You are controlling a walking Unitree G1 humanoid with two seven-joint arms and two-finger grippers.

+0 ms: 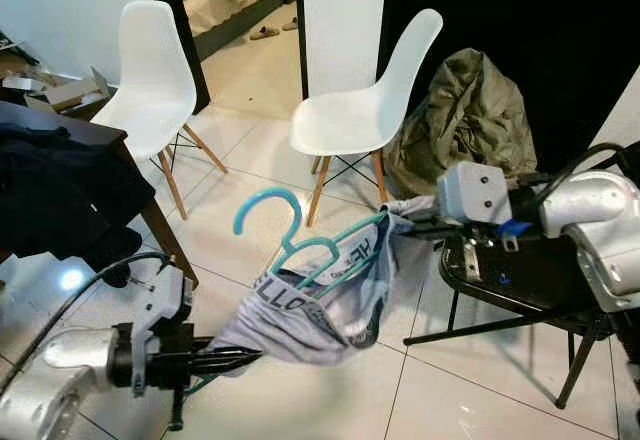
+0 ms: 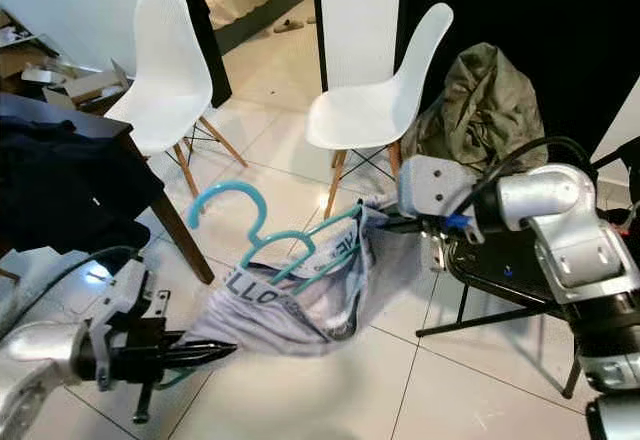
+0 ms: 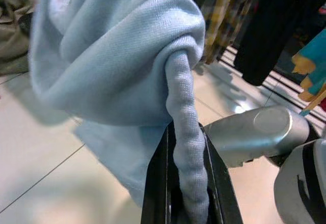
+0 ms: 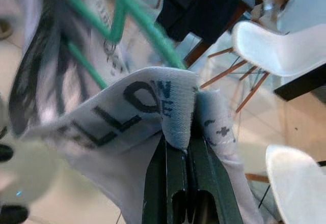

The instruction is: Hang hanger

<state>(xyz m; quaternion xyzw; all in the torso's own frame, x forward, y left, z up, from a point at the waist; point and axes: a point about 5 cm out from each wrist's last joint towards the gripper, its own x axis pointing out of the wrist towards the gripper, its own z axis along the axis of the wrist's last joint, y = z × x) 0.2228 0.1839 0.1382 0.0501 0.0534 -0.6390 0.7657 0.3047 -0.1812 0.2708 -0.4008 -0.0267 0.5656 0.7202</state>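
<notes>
Two grippers stretch a pale blue-grey knit garment above the white tiled floor, a turquoise plastic hanger threaded through it with its hook curling up and free. From the left eye, the left gripper is clamped together on the garment's lower corner, while the right gripper pinches the opposite corner beside the hanger's shoulder. Two white moulded chairs with wooden legs stand behind; an olive crumpled cloth lies heaped near a black folding stand, and dark clothing drapes over the edge of a dark table.

From the left wrist, the black fingers are closed tight on a twisted rope of soft, finely ribbed fabric that balloons into folds beyond them; hanging clothes show beyond.

From the right wrist, the fingers are shut on a folded hem printed with dark lettering, the green hanger bars crossing just past the fold, blurred.
</notes>
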